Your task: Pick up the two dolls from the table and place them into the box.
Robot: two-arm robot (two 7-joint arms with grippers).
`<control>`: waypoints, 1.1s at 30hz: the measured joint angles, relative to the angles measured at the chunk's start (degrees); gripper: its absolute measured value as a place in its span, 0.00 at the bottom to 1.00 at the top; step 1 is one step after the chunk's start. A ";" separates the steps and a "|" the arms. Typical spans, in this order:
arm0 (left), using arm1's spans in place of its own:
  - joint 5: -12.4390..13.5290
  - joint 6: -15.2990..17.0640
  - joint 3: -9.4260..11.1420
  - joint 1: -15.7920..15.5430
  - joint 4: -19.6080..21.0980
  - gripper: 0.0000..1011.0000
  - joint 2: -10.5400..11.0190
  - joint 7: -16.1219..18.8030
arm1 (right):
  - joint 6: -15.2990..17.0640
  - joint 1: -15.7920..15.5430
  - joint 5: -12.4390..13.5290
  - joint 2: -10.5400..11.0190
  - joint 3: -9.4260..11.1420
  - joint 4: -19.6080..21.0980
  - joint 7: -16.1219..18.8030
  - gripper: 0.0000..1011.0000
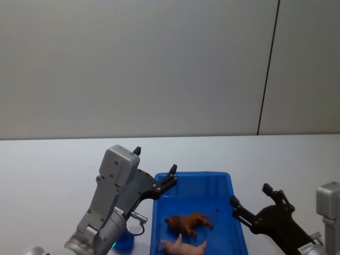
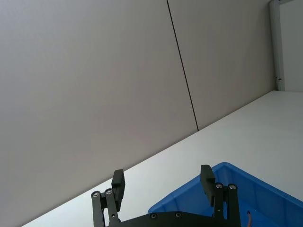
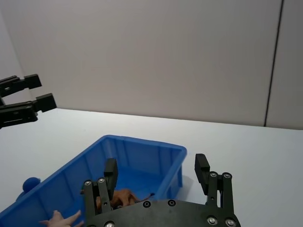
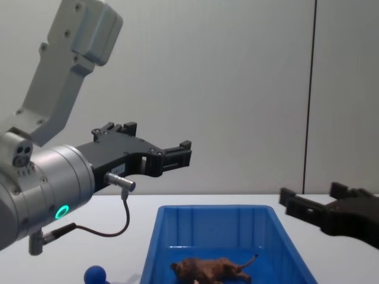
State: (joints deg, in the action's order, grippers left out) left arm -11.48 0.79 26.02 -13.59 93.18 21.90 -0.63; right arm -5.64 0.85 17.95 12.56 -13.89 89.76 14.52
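Brown four-legged toy animal (image 1: 188, 222) in the bright blue plastic bin (image 1: 194, 174), you must next lower the spread left gripper (image 1: 155, 160) to the dark-blue ball-topped toy (image 4: 95, 274) on the white bench (image 1: 53, 164) just left of the bin; the right gripper (image 1: 250, 194) moves, spread, at the bin's right.

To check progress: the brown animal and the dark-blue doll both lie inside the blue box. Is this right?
No. The brown animal lies inside the blue box, but the dark-blue doll sits outside it on the table; see the chest view.

Animal doll (image 1: 188, 223) lies in box (image 1: 194, 174), ball-topped doll (image 4: 95, 274) left of it.
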 joint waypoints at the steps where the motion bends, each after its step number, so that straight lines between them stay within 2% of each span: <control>1: 0.00 0.00 0.00 0.00 0.00 1.00 0.00 0.00 | -0.10 -0.26 0.04 0.11 0.04 0.26 -0.59 0.99; 8: 0.00 0.00 0.00 0.00 0.00 1.00 0.00 0.00 | -0.74 -2.93 0.46 1.18 0.76 2.85 -5.49 0.99; 15: 0.00 0.00 0.00 0.00 0.00 1.00 0.00 0.00 | -0.98 -4.76 0.87 1.92 1.36 4.53 -8.68 0.99; 26: 0.04 0.25 -0.11 0.14 0.09 1.00 0.09 0.00 | -1.19 -6.18 1.18 2.49 1.79 5.81 -11.18 0.99; 33: -0.12 1.81 -0.66 0.53 0.90 1.00 0.82 0.07 | -1.25 -6.61 1.26 2.68 1.93 6.19 -11.93 0.99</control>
State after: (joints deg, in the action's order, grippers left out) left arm -11.60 2.61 25.36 -13.06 94.08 22.72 -0.56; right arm -6.89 -5.76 19.22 15.24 -11.96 95.95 2.59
